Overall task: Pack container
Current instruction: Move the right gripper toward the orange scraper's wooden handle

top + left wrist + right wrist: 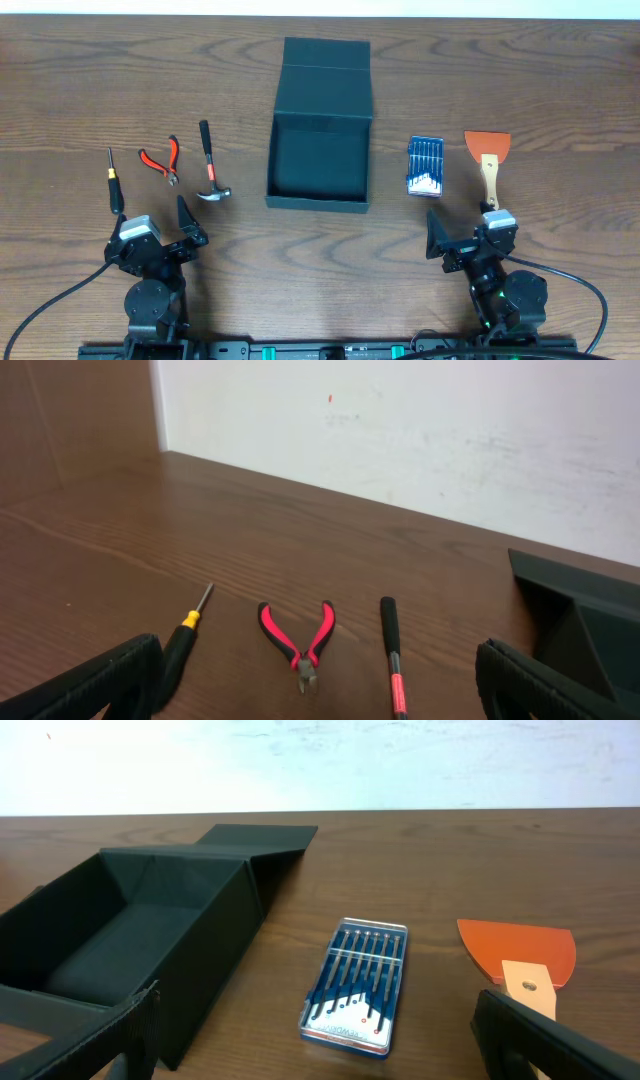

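Note:
The dark teal-green container [320,160] stands open and empty at the table's middle, its flap lid [326,75] laid back; it also shows in the right wrist view [130,940] and at the left wrist view's right edge [585,610]. Left of it lie a hammer [209,160], red-handled pliers [161,158] and a yellow-collared screwdriver [113,180]. Right of it lie a small blue case of bits [425,165] and an orange scraper [488,155]. My left gripper [175,235] is open and empty near the front edge. My right gripper [462,240] is open and empty.
The left wrist view shows the pliers [298,640], hammer handle [392,650] and screwdriver [185,635] just ahead of the fingers. The right wrist view shows the blue case [358,982] and scraper [520,955]. A white wall runs behind the table's far edge.

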Controlling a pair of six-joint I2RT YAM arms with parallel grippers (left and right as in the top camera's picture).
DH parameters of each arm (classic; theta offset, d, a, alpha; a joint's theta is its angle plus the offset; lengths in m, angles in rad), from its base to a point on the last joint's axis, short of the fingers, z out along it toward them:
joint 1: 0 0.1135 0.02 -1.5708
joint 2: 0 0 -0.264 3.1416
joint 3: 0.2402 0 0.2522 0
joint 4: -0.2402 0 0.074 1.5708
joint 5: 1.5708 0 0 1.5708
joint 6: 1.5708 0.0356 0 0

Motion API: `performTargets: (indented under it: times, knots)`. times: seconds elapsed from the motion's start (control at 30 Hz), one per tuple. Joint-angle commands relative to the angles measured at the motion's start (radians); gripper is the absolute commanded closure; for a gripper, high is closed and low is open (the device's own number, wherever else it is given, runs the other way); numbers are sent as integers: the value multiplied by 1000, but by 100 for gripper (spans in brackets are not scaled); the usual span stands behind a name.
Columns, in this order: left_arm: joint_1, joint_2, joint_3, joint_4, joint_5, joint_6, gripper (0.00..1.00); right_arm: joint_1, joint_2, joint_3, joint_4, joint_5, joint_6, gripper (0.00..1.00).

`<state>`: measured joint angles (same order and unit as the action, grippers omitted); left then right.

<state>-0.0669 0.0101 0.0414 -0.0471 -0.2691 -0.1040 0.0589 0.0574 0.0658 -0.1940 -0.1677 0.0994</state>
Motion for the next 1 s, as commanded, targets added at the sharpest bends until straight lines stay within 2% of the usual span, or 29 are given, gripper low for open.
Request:
performTargets:
  times: [0.0, 0.97]
  knots:
    - [5, -6, -31, -11, -13, 6, 1, -7, -7, -5, 0, -5, 12, 1]
    - [5, -6, -31, -11, -13, 6, 1, -7, -7, -5, 31, 14, 10, 1]
